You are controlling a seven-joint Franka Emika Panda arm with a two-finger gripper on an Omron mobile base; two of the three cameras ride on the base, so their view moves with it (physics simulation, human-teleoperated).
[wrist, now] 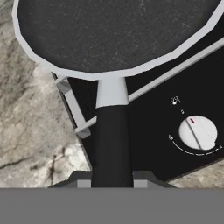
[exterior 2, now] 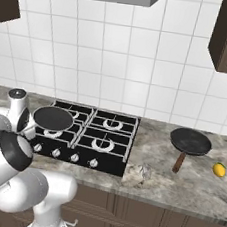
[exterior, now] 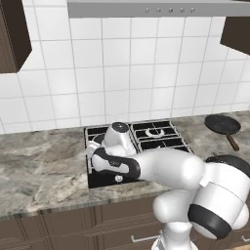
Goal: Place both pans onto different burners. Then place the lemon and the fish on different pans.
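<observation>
Black cooktop is the landmark: one pan hangs over its front-left burner, its handle clamped in the gripper. Second pan and lemon wait right of it. I count two pans, four burners, one lemon; nothing looks placed yet.

White arm reaching forward-left, jaws clamped shut, wrist low

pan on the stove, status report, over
Gripper shut on pan handle. Pan over front-left burner. Second pan and lemon on counter.
</observation>
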